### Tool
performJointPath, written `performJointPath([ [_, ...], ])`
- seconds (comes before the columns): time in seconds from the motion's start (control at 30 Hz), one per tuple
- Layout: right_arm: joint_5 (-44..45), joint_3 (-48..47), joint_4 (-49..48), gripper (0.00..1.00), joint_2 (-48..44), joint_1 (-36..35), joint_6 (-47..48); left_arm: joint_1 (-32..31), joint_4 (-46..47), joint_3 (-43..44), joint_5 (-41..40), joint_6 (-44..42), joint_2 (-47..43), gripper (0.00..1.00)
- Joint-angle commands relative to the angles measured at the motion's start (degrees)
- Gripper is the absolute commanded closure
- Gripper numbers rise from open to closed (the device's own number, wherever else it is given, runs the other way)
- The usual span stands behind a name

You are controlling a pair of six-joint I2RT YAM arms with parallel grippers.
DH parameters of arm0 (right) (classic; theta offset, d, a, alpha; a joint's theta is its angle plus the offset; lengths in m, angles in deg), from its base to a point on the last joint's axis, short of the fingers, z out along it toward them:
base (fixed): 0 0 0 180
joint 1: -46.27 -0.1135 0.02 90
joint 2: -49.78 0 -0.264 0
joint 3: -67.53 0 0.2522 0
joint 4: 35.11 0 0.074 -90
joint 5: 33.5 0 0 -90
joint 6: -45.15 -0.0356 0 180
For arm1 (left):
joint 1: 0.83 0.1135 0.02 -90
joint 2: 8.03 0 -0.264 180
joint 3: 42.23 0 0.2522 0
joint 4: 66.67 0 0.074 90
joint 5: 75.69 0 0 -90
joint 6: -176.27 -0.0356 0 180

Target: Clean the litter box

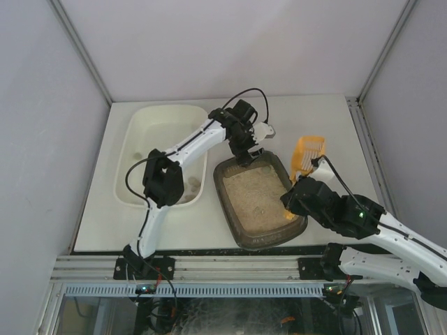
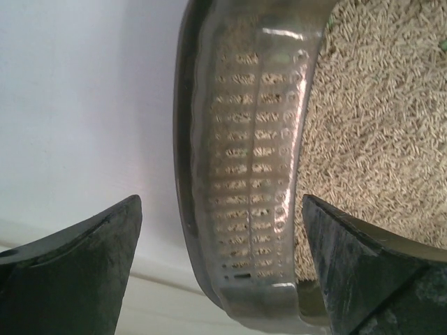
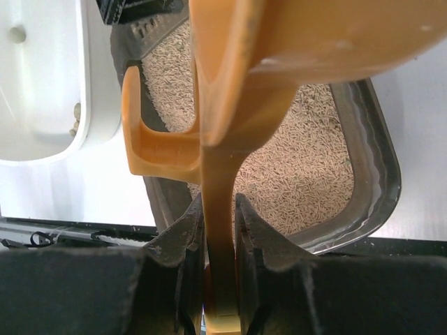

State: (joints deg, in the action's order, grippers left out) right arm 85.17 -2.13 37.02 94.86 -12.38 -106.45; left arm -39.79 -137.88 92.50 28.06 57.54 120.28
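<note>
The litter box [image 1: 223,204] sits in the middle of the table [image 1: 335,125], a dark tray full of sandy bits. Just to its left is a big white tub [image 1: 126,139] with a few small lumps [image 1: 190,183] in its near corner. The left gripper [image 1: 243,159] is down at the far left corner of the litter box. Its two fingers are wide apart, one on each side of the rim, and hold nothing. The right gripper [image 3: 220,209] is squeezed tight on the handle of an orange scoop [image 1: 307,155]. The scoop is held up over the right side of the litter box.
</note>
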Motion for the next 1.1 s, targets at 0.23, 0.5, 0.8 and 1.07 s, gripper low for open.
performJointPath([
  [0.23,-4.0,1.2,2.0,1.00,-1.8,-0.7,-3.4,-0.8,1.2,5.2,1.1,-5.1,5.2,0.00],
  [0.5,-3.6,3.9,2.7,1.00,-6.1,-1.5,-6.2,-1.0,-6.8,6.1,8.7,-10.0,7.2,0.00],
  [0.8,-8.3,4.6,2.9,1.00,-5.5,-0.3,-3.4,-0.8,-4.3,6.7,4.1,1.6,8.7,0.16],
  [1.07,-43.6,4.7,0.0,1.00,0.1,16.3,12.4,1.1,6.0,-9.8,6.5,19.1,-0.6,0.22],
])
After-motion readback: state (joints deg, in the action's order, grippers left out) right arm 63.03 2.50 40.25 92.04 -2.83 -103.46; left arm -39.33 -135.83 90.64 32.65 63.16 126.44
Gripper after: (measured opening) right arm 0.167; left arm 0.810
